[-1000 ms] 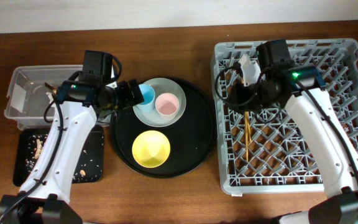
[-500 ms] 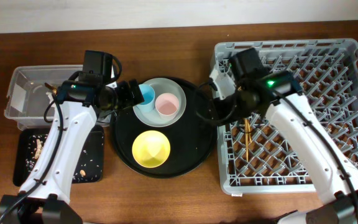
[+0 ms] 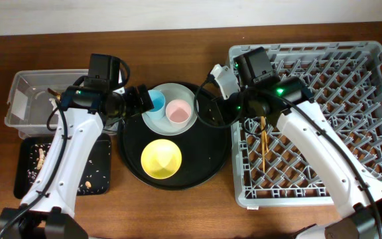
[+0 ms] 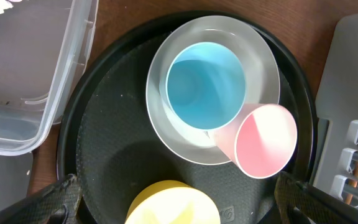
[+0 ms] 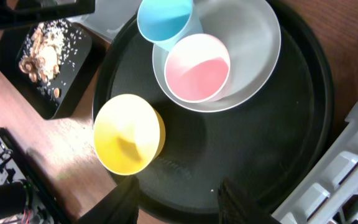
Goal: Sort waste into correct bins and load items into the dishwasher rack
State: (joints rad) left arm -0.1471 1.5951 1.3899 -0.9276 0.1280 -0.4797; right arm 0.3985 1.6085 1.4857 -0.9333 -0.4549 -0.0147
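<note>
- Yellow bowl [image 3: 161,158] sits at the near side of the round black tray [image 3: 204,159].
- Food scraps [image 3: 40,157] lie in the shallow black tray [image 3: 28,179].
- Blue cup [image 3: 156,101] and pink cup [image 3: 178,111] sit in the grey-blue plate [image 3: 184,96].
- Left gripper [image 3: 138,99], just beside the blue cup, is spread wide and empty.
- Right gripper [image 5: 179,193], above the round tray, is partly open and empty.
- Chopsticks [image 3: 264,143] lie in the dishwasher rack [image 3: 377,133].

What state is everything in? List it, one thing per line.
Left gripper: open, empty.
Right gripper: partly open, empty.
Blue cup: upright, empty, on the plate.
Pink cup: upright, empty, on the plate.
Yellow bowl: upright, empty, on the round tray.
Chopsticks: lying in the rack.
Shallow tray: holds crumbs.
</note>
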